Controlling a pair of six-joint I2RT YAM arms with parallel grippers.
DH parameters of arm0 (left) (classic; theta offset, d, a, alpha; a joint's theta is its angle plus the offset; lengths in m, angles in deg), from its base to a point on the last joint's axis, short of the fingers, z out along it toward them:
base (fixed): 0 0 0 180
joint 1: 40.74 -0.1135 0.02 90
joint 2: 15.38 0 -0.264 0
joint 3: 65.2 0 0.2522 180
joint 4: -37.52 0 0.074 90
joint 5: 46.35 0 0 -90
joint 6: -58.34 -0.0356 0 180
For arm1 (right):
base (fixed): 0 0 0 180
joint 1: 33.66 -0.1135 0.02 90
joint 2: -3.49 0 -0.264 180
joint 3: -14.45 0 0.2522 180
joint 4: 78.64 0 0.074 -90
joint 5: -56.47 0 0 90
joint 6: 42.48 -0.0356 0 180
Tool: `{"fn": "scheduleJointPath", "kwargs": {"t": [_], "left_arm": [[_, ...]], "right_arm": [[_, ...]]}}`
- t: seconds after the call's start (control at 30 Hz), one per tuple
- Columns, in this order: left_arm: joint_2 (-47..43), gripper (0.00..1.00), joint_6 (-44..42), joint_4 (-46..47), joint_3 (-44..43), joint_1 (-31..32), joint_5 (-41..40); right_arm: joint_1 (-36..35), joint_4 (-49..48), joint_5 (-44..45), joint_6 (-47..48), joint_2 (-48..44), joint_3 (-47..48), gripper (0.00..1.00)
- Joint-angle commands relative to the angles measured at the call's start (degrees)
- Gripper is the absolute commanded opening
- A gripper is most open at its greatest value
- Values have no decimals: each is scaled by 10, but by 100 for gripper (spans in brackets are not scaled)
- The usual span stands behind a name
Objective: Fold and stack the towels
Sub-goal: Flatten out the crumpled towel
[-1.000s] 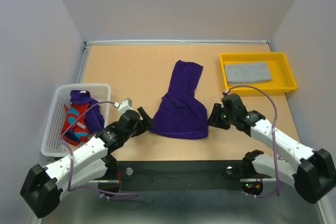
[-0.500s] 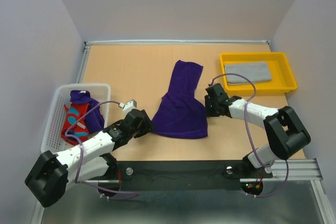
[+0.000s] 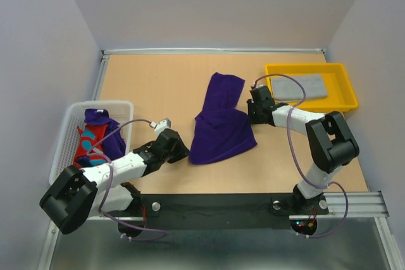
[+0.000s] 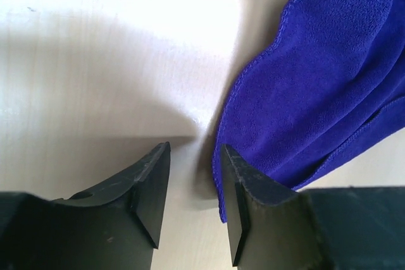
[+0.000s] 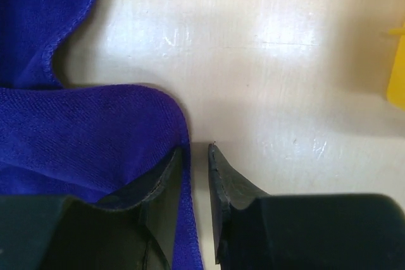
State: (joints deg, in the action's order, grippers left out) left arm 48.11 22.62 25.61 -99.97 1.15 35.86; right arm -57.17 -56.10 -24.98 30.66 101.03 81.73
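Observation:
A deep purple towel (image 3: 221, 128) lies crumpled in the middle of the table. My left gripper (image 3: 181, 150) is low at its near-left corner, jaws slightly apart. In the left wrist view the towel's hem (image 4: 223, 175) lies against the inner face of the right finger (image 4: 237, 200), with bare table in the gap. My right gripper (image 3: 252, 113) is at the towel's right edge. Its left finger (image 5: 158, 178) is on top of the towel (image 5: 76, 137). The hem hangs in the narrow gap, and a strip of table shows beside it. A grey towel (image 3: 297, 86) lies in the tray. A second purple towel (image 3: 96, 117) and the red towel (image 3: 90, 147) are in the basket.
The yellow tray (image 3: 345, 96) stands at the far right, close behind my right gripper; its corner shows in the right wrist view (image 5: 397, 67). The white mesh basket (image 3: 66, 156) stands at the left edge. Grey walls close in the table on three sides.
My right gripper has moved away from me to the towel's upper right edge. The towel's near-right corner has been drawn up and in. My left gripper has stayed at the near-left corner.

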Motion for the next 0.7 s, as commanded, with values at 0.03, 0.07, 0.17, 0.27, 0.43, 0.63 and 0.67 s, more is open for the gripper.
{"fn": "scheduleJointPath", "kwargs": {"t": [0.03,0.07,0.17,0.27,0.43,0.63,0.67], "left_arm": [[16,47,-8,27,-24,-3,26],[18,47,-7,28,-24,-3,37],[10,47,-4,31,-18,-1,49],[2,47,-5,32,-11,0,60],[11,43,-8,35,-8,3,74],[28,43,-14,42,-13,8,75],[28,43,-14,43,-14,8,75]], "right_arm": [[5,9,-31,-26,-45,-4,36],[5,17,-36,-52,-55,-17,39],[5,39,-48,-84,-101,-38,45],[5,43,-82,-95,-139,-61,45],[5,58,-148,-87,-162,-82,43],[5,63,-173,-92,-148,-101,42],[5,64,-172,-93,-148,-104,42]]}}
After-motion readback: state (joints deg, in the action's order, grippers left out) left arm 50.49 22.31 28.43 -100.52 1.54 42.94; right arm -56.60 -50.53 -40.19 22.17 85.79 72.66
